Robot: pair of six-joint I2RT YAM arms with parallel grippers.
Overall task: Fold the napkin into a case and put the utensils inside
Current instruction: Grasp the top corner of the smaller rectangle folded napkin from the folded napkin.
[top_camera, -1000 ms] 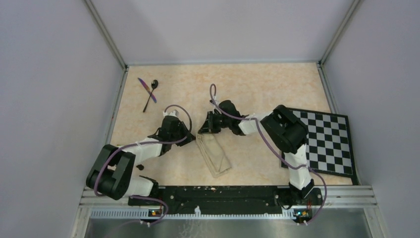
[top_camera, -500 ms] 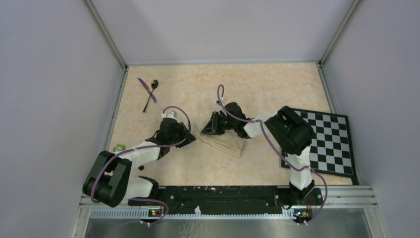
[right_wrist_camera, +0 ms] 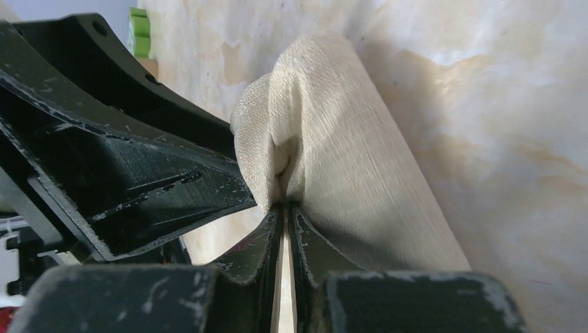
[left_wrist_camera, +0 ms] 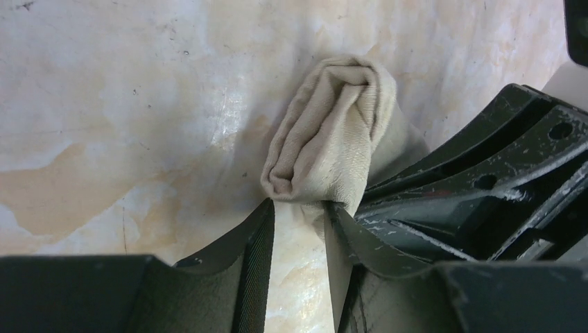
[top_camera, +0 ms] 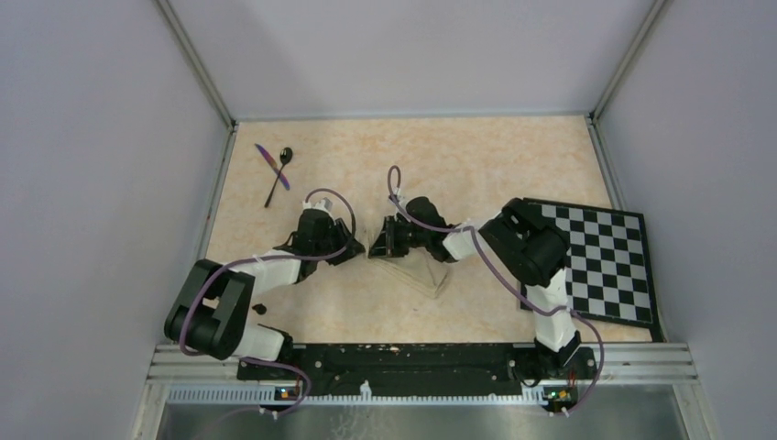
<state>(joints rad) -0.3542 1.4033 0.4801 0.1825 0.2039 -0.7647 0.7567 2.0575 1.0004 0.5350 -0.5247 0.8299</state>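
Note:
The beige napkin [top_camera: 423,272] lies as a narrow folded strip, running from the two grippers toward the right. Its bunched left end [left_wrist_camera: 333,132] sits just at the tips of my left gripper [left_wrist_camera: 299,208], whose jaws stand apart with bare table between them. My right gripper [right_wrist_camera: 284,206] is shut on a fold of the napkin [right_wrist_camera: 333,139] at its tips. In the top view, left gripper [top_camera: 351,249] and right gripper [top_camera: 376,246] face each other, almost touching. The utensils lie crossed at the far left: a black spoon [top_camera: 278,176] and a purple knife [top_camera: 272,166].
A black-and-white checkerboard [top_camera: 605,261] lies at the right edge of the table. A small green object [right_wrist_camera: 139,32] shows behind the left gripper in the right wrist view. Grey walls and metal rails close in the table.
The napkin swung from pointing at the near edge to lying sideways. The right gripper opened briefly, then shut on the cloth again. The left gripper opened and stayed almost in place.

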